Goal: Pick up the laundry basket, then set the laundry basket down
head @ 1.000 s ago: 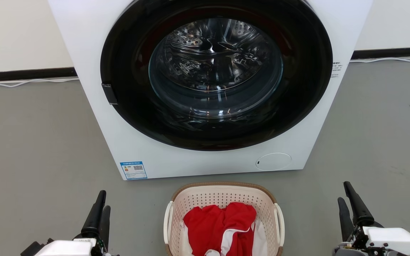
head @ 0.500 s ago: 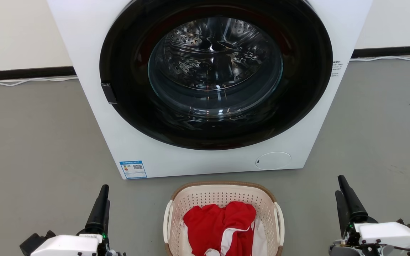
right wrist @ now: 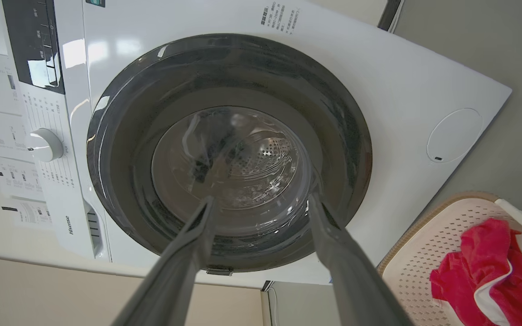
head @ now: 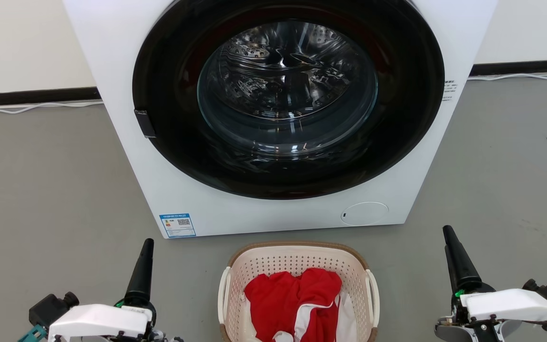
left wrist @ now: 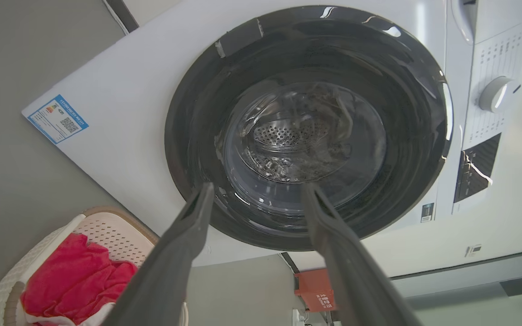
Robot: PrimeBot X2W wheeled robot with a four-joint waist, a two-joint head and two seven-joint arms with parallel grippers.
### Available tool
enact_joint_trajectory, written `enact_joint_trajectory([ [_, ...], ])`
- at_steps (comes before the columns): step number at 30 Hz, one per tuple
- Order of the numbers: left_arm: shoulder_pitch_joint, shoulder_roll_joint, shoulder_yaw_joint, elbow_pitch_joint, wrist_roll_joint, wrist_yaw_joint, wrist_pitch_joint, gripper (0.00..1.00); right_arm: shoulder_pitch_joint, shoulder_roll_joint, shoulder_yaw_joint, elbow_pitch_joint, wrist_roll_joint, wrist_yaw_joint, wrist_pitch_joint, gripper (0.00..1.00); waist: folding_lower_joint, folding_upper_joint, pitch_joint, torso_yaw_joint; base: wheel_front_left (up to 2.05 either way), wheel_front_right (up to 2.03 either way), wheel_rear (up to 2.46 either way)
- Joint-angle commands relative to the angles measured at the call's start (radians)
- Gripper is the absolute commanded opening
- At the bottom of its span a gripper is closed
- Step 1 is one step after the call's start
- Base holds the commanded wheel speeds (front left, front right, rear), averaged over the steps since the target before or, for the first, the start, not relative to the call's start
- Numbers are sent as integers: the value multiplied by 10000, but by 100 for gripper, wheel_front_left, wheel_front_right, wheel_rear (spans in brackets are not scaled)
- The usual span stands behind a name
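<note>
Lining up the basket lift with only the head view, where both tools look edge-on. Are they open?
Observer: Left wrist view: the left tool has its jaws wide apart, nothing between them.
Operator: And the right?
Observer: Right wrist view: the right tool is also spread and empty, with the laundry basket off to its side, untouched.
Operator: What's above the door, past my frame?
Observer: A white dial on the control panel of the washing machine.

Cream perforated laundry basket [head: 297,260], brown rim, white side handles, upright on floor [head: 64,190], red cloth [head: 287,294] inside
</note>
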Motion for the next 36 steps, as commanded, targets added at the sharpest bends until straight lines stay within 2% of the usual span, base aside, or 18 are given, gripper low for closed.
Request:
enact_joint_trajectory([
  [1,-554,138,59,-360,412,-31,-135,100,-500,-166,182,-368,-289,1,-148,100,-1,0,4,-1,0,0,0],
  [6,-565,143,38,-397,1178,-33,-253,100,-567,-264,379,-354,-827,1,-266,100,-1,0,16,-6,0,0,0],
  [19,-619,101,68,-443,3738,-41,-634,100,-670,-434,740,-236,-3140,1,-647,100,-1,0,-40,-23,0,0,0],
  [36,-736,38,149,-504,5936,-51,-1132,100,-716,-351,832,-92,-5551,1,-1146,100,-1,0,-43,5,0,0,0],
])
